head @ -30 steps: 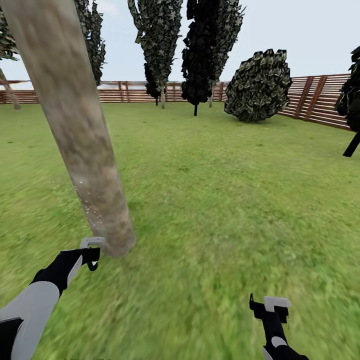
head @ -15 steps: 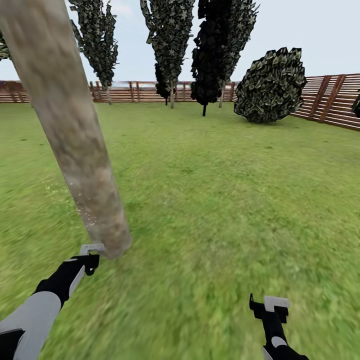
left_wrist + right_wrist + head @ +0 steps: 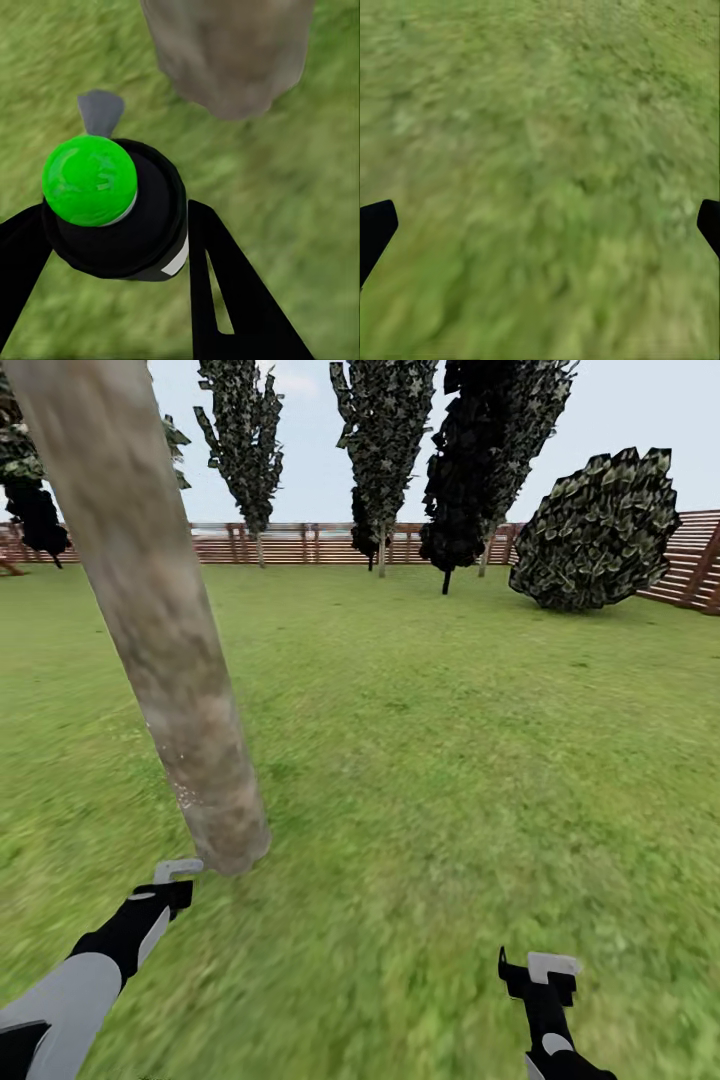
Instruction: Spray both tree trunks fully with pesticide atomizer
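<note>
The one close obstacle is the tree trunk [image 3: 150,620], a thick grey-tan column slanting from the upper left of the head frame down to its foot left of centre. The left pincer [image 3: 165,885] sits just below and left of that foot, near it with a strip of grass between; in the left wrist view the trunk's base [image 3: 225,52] blocks the way ahead. The floor [image 3: 450,760] lies open across the centre and right. The right pincer [image 3: 540,972], lower right, has bare grass [image 3: 540,180] ahead. Dark trees [image 3: 385,450], a round bush [image 3: 600,530] and the fence [image 3: 300,545] stand far off along the top.
</note>
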`<state>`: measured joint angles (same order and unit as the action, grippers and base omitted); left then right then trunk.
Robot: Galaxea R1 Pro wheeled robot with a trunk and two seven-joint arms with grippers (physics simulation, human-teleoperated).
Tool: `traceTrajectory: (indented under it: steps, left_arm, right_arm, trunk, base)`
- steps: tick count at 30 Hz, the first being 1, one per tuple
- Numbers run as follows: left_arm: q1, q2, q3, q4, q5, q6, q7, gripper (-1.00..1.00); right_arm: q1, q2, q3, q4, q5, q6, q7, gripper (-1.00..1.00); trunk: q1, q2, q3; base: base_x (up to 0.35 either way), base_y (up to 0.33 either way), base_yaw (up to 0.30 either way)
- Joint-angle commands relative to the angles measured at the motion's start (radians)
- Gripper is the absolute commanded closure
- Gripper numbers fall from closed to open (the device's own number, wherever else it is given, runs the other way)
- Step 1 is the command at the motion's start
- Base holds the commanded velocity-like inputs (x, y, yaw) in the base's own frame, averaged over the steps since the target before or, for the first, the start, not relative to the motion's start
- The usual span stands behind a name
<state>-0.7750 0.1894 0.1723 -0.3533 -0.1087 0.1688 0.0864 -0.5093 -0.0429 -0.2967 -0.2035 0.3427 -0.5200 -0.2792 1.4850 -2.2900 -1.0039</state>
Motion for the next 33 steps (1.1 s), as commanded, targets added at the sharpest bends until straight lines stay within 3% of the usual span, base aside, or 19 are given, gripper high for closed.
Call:
traceTrajectory:
  steps: [1, 10, 28, 33]
  left_arm:
    - [0.000, -0.003, 0.000, 0.000, 0.001, 0.000, 0.010, 1.00]
    - [0.002, -0.020, -0.001, 0.001, -0.007, -0.002, 0.018, 1.00]
    - [0.002, -0.021, -0.002, 0.000, -0.011, -0.002, 0.020, 1.00]
    - [0.002, -0.021, -0.002, 0.000, -0.009, -0.002, 0.067, 1.00]
  right_arm:
    - [0.000, 0.000, 0.000, 0.000, 0.000, 0.000, 0.000, -1.00]
    - [0.000, 0.002, 0.001, 0.000, 0.001, 0.000, 0.000, -1.00]
    - [0.000, 0.002, 0.000, -0.001, 0.001, 0.000, 0.000, -1.00]
    - [0.000, 0.002, 0.000, 0.000, 0.001, 0.000, 0.000, -1.00]
  trunk:
    - [0.000, 0.000, 0.000]
    - [0.000, 0.000, 0.000]
    - [0.000, 0.000, 0.000]
    - [0.000, 0.000, 0.000]
  base:
    - [0.151, -0.267, 0.271]
    - [0.193, -0.236, 0.266]
    - [0.046, -0.270, 0.010]
    - [0.120, -0.274, 0.172]
